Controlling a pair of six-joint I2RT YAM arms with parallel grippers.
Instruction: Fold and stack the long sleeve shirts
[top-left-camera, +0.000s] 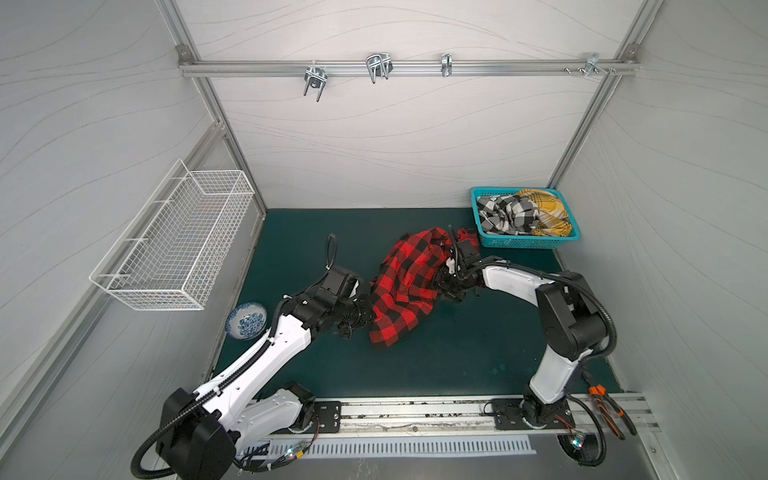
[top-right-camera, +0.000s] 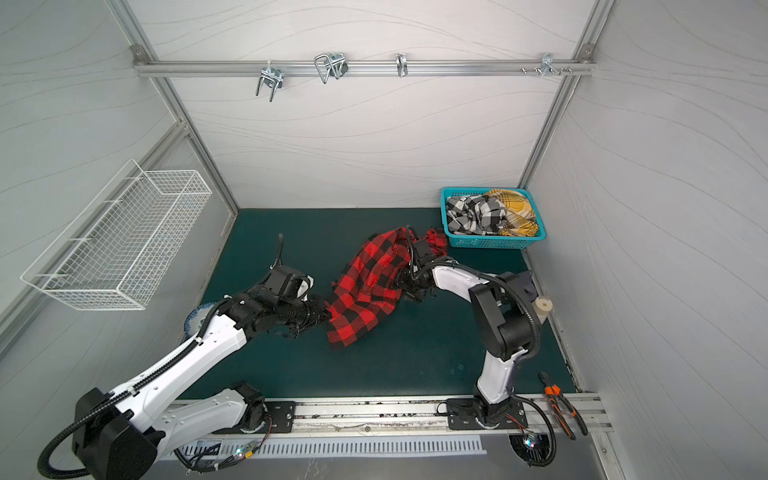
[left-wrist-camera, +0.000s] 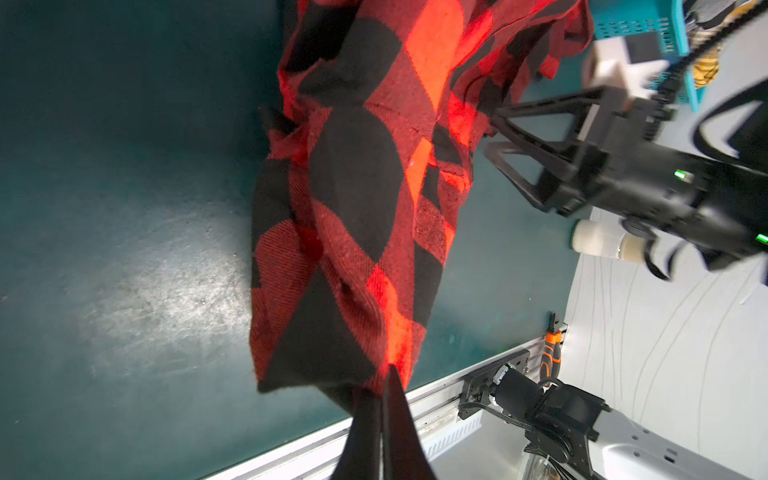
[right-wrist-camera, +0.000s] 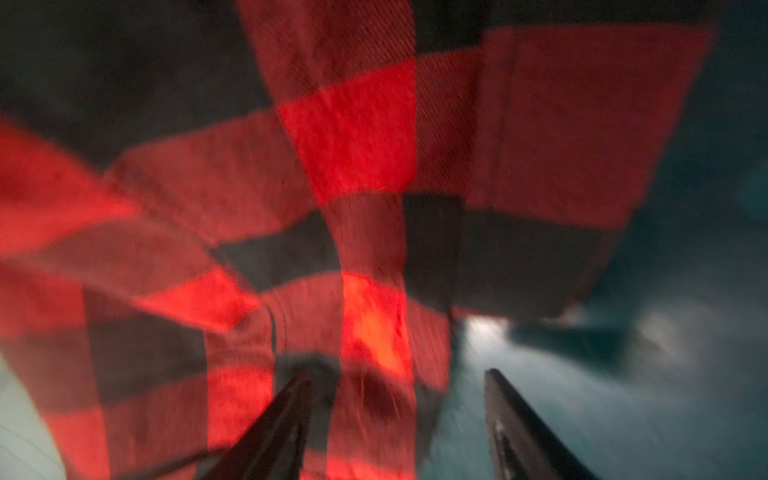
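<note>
Red-and-black check cloth hangs bunched between the two arms. The red-and-black shirt (top-left-camera: 409, 282) is pinched at one edge by the left gripper (left-wrist-camera: 384, 374), its jaws pressed together on a fold. The rest trails away from those tips toward the right gripper (right-wrist-camera: 399, 374). That gripper's jaws stand apart. In the blurred right wrist view a hanging fold lies between them, against one finger, while the other finger stands over bare bench (top-left-camera: 457, 353). Nothing is clamped there yet. How much of the shirt rests on the bench I cannot tell.

The step in hand looks like taking a second hold so the shirt can be opened out flat. To do it well, the right gripper should close on a single edge or corner, a hem rather than the thick bunch. Otherwise the layers come up together and the shirt will not spread. The left gripper needs a firm pinch while this happens.

With both holds set, the two should draw apart evenly and level, then lower the cloth onto the open bench between them. The teal basket (top-left-camera: 490, 241) sits just beyond the right gripper, holding the black-and-white shirt (top-left-camera: 505, 214) and the mustard-yellow shirt (top-left-camera: 544, 208). The pull should run clear of it.
</note>
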